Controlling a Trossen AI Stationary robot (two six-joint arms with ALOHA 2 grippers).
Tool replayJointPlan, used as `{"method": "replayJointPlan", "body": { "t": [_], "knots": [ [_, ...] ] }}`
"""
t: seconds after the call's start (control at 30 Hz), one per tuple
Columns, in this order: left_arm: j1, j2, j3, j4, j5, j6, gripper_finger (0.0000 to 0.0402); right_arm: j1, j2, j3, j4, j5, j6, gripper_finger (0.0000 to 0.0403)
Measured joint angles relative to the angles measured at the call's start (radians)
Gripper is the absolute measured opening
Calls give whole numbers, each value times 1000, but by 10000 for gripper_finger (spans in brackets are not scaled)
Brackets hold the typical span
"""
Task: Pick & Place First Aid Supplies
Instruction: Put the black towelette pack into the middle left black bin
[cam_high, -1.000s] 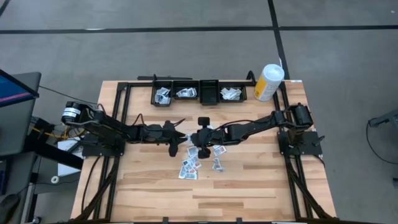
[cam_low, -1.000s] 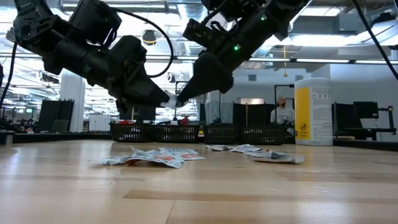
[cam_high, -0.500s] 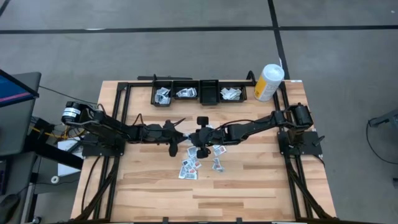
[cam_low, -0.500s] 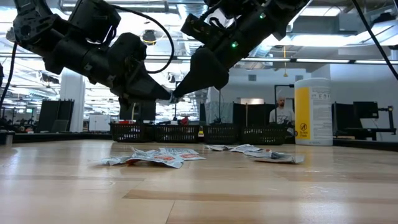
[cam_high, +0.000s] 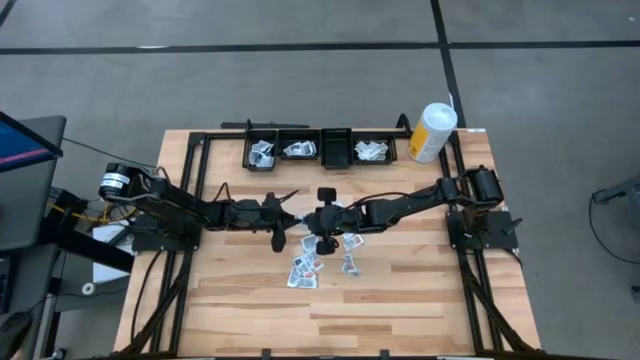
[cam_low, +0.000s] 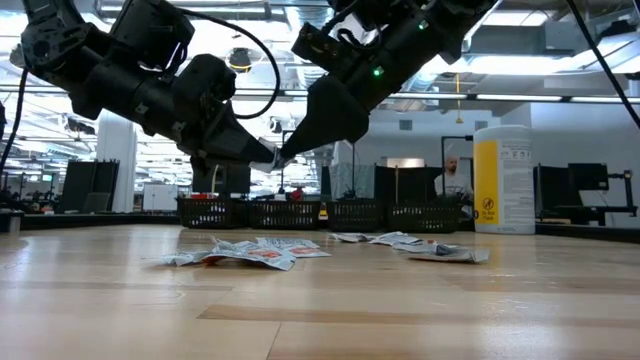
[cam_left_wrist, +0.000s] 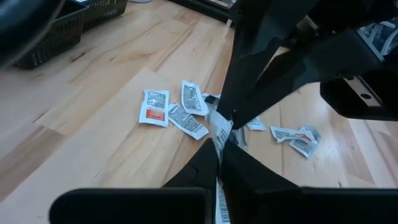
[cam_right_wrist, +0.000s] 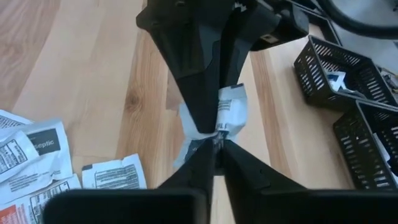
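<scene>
Since the previous half second nothing on the table has shifted; both arms hold the pose they had then, the right one at about the same height as a second ago. Left gripper (cam_high: 291, 222) and right gripper (cam_high: 306, 225) meet tip to tip above the table's centre, each with its fingers pressed together on the same packet (cam_right_wrist: 231, 111), a white sachet with grey print held clear of the wood (cam_high: 400, 290). Loose packets (cam_high: 305, 268) lie scattered just beneath and toward 6 o'clock of the meeting point; one nearest the right wrist camera reads "septic" (cam_right_wrist: 38, 144), another carries an orange patch (cam_left_wrist: 153, 107). At 12 o'clock a row of four black mesh bins (cam_high: 320, 148) holds more sachets, three visibly stocked. A tall white-and-yellow canister (cam_high: 432, 131) stands at 1 o'clock beside the bins; its label print is too small to read. Beyond the table, a person (cam_low: 456, 172) shows in the room.
</scene>
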Motion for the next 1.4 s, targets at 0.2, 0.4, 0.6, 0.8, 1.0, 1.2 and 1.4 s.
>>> {"method": "replayJointPlan", "body": {
  "t": [0.2,0.4,0.6,0.8,1.0,1.2,1.4],
  "knots": [
    [1,0,0,1,-16,0,11,-2,0,0,-16,0,0,96],
    [23,0,-1,10,-81,26,10,-37,0,-2,-131,1,19,154],
    [145,-2,15,16,-82,64,15,-86,2,-13,-186,-2,66,179],
    [331,-1,71,13,-28,139,11,-108,2,-55,-148,-4,80,185],
    [517,-1,121,11,64,157,13,-114,2,-92,-98,-5,88,183],
    [635,45,158,9,183,141,12,-113,1,-105,-93,-5,89,181],
    [681,179,215,8,221,138,17,-113,0,-105,-82,-5,83,182]
  ]
}}
